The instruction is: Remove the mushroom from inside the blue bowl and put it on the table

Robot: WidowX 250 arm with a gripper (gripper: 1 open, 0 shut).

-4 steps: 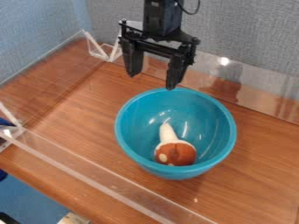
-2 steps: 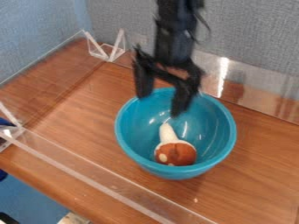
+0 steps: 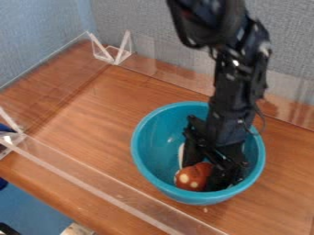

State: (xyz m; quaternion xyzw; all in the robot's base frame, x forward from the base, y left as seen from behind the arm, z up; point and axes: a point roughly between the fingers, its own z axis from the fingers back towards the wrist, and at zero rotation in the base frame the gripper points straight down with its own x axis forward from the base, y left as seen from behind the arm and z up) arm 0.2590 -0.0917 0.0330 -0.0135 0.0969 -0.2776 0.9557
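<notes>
The blue bowl (image 3: 150, 138) sits on the table (image 3: 86, 101) at centre right. My black gripper (image 3: 207, 173) points steeply down inside the bowl, its dark fingers (image 3: 194, 150) low against the bowl floor. The mushroom (image 3: 188, 178) lies at the bottom. Its orange-brown cap shows just left of the fingers, and the arm hides part of its stem. The fingers stand right beside the mushroom, but the view does not show whether they press on it.
Clear acrylic walls run along the front edge (image 3: 86, 179) and the back edge (image 3: 135, 50) of the table. A small white and blue object (image 3: 10, 128) sits at the left edge. Bare wood lies left of the bowl.
The gripper has dropped from above the bowl's far rim down into the bowl, onto the mushroom. The bowl has shifted slightly toward the front right.
</notes>
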